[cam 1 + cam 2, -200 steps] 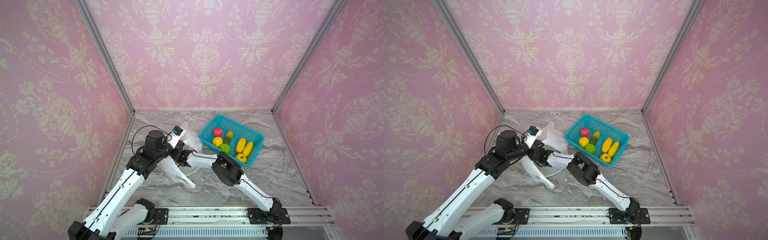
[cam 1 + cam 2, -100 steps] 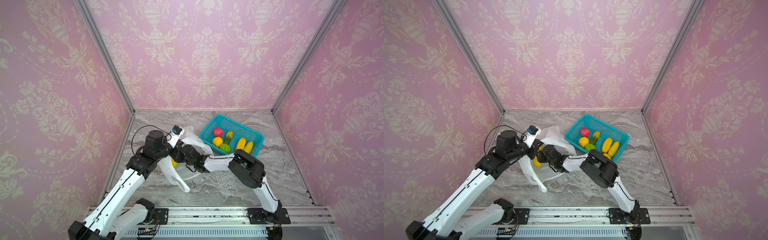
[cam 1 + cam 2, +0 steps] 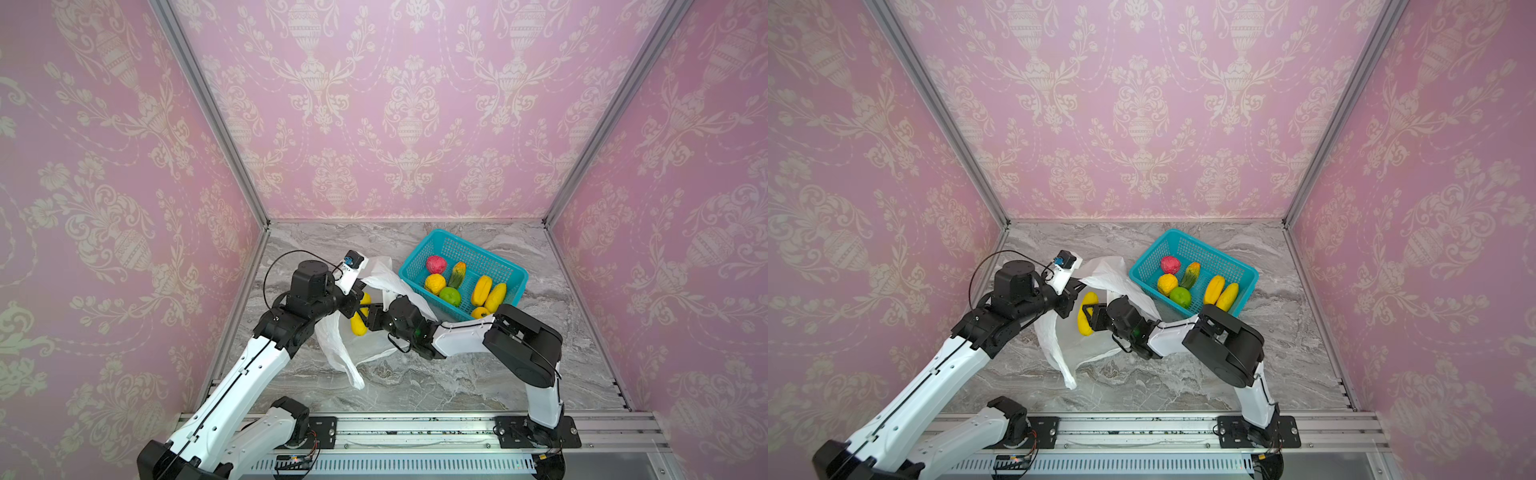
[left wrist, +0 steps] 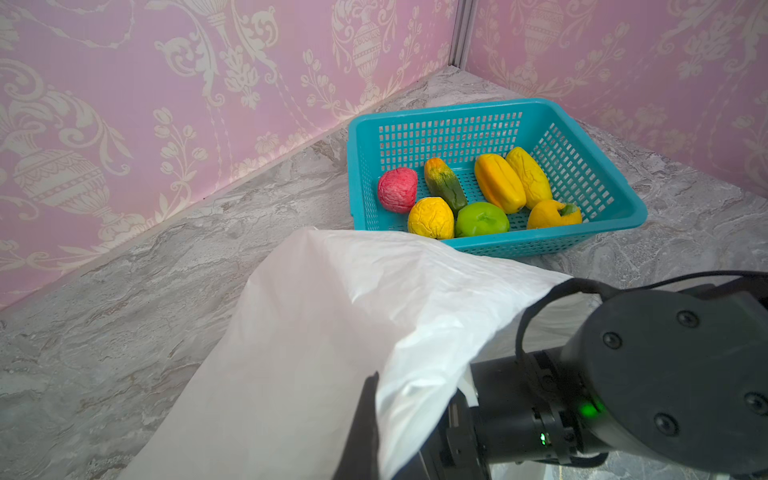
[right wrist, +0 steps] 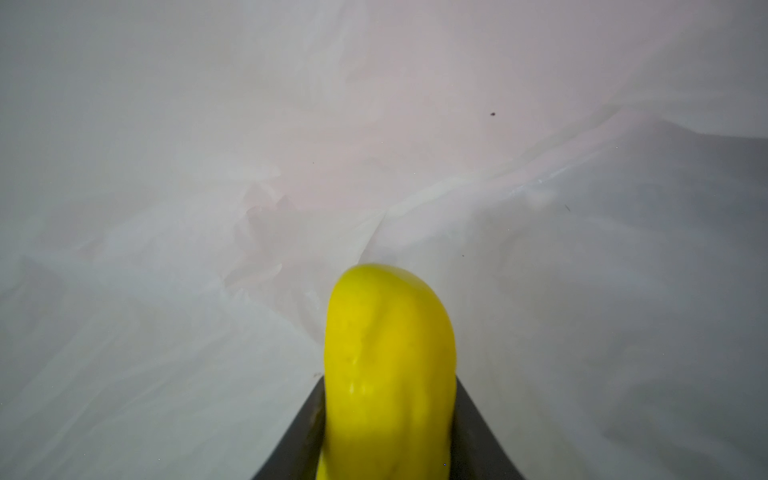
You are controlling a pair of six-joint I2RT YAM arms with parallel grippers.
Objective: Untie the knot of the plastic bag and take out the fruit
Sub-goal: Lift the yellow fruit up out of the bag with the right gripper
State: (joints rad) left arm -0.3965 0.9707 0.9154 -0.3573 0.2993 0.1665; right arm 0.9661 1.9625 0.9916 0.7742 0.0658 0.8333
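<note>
The left hand [image 3: 355, 297] is pinched together on the upper edge of the plastic bag [image 3: 338, 351], holding its mouth lifted off the bench [image 3: 415, 386]. The right hand [image 3: 366, 318], just beside the left hand, reaches into that mouth and is clamped on a long yellow fruit [image 5: 388, 374] that sticks out past its fingertips. Behind the right hand's wrist stands the teal basket [image 4: 436, 111], holding seven more fruit pieces [image 4: 498, 183].

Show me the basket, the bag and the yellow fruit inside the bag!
basket [image 4: 449, 137]: left wrist view, on its far mesh wall.
bag [image 4: 332, 311]: left wrist view, middle of its white sheet.
yellow fruit [image 5: 388, 365]: right wrist view, middle of its skin.
</note>
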